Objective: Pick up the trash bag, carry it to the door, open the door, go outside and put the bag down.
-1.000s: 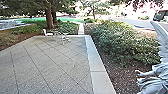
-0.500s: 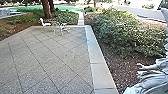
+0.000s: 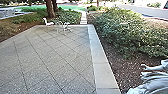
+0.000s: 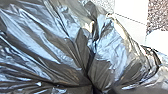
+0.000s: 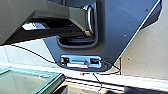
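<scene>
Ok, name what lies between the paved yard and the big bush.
A pale stone border, then a strip of brown ground; the head view shows both.

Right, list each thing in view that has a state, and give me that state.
Black trash bag: bunched, its plastic drawn into tight folds; tied or not, can't tell.
White outdoor chair: upright, unoccupied.
Shrubs: in leaf.
Stone paving: dry-looking.
Green-framed glass panel: partly in view; open or shut, can't tell.
</scene>
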Robot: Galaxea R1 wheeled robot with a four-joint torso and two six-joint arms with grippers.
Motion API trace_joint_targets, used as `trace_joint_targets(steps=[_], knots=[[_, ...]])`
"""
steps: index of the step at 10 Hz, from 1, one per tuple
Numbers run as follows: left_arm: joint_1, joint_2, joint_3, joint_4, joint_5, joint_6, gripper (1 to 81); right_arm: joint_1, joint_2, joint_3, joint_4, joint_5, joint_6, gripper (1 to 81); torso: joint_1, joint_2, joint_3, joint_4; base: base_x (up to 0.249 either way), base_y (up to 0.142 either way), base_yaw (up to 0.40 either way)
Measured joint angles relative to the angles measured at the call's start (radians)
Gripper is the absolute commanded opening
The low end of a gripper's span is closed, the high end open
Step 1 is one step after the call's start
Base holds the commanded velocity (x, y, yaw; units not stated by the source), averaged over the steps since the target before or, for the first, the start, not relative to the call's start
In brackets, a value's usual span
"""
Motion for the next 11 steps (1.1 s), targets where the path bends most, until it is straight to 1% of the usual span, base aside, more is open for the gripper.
trace_joint_targets(steps=[1, 2, 3, 5, 6, 7, 8, 9, 11], knots=[[-0.017, 0.0, -0.055, -0.004, 0.02, 0.0, 1.0, 0.004, 0.014, -0.009, 0.0, 0.002, 0.0, 81.1, 0.0, 0.0, -0.014, 0.027, 0.0, 0.0, 0.0], [-0.025, 0.006, -0.1, -0.006, 0.038, 0.0, 1.0, 0.007, 0.014, -0.01, -0.001, 0.003, 0.0, 81.1, 0.0, 0.0, -0.039, 0.042, 0.0, 0.0, 0.0], [-0.037, 0.029, -0.143, -0.006, 0.047, -0.001, 1.0, 0.008, 0.01, -0.011, 0.0, 0.002, -0.001, 81.1, 0.0, 0.0, -0.07, 0.054, 0.0, 0.0, 0.0], [-0.097, 0.092, -0.199, -0.011, 0.076, -0.003, 1.0, 0.009, 0.011, -0.016, 0.0, 0.003, -0.001, 81.1, 0.0, 0.001, -0.132, 0.071, 0.0, 0.0, 0.0], [-0.131, 0.1, -0.223, -0.014, 0.096, -0.003, 1.0, 0.008, 0.013, -0.02, 0.0, 0.001, -0.001, 81.1, 0.001, 0.001, -0.147, 0.075, 0.0, 0.0, 0.0], [-0.167, 0.094, -0.253, -0.015, 0.123, -0.003, 1.0, 0.01, 0.013, -0.02, 0.001, 0.006, -0.001, 81.1, 0.001, 0.001, -0.155, 0.076, 0.0, 0.0, 0.0], [-0.193, 0.084, -0.283, -0.017, 0.157, -0.005, 81.1, 0.013, 0.013, -0.022, 0.0, 0.007, -0.001, 81.1, 0.001, 0.002, -0.157, 0.076, 0.0, 0.0, 0.0], [-0.202, 0.077, -0.306, -0.027, 0.184, -0.011, 81.1, 0.01, 0.014, -0.023, 0.0, 0.009, -0.001, 81.1, 0.001, 0.002, -0.154, 0.076, 0.0, 0.0, 0.0], [-0.2, 0.064, -0.318, -0.029, 0.201, -0.011, 81.1, 0.006, 0.017, -0.024, 0.001, 0.011, -0.001, 81.1, 0.001, 0.002, -0.155, 0.076, 0.0, 0.0, 0.0]])
